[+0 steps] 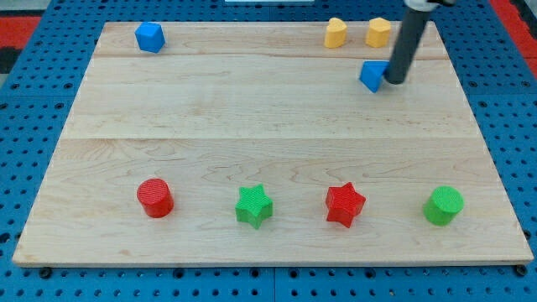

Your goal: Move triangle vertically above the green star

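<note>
The dark rod comes down from the view's top right, and my tip (393,81) sits against the right side of the blue triangle (372,75), touching it or very nearly so; being a bare rod, it grips nothing and only rests beside the block. That triangle lies high on the board, near the right, just below the seam between the top two planks. Directly above it are two yellow blocks, one (336,33) to the left of the rod and one (378,32) partly beside the rod, both close to the top edge; their exact shapes are hard to make out. Far off at the top left corner sits a blue block (149,37), roughly cube-like. Along the bottom runs a row, well apart from the tip: a red cylinder (155,198), the green star (253,205), a red star (345,205) and a green cylinder (443,205). The wooden board (252,126) has a wide bare middle between the top blocks and this bottom row. I can read no writing or brand anywhere. Around the board lies a blue perforated surface (33,101).
</note>
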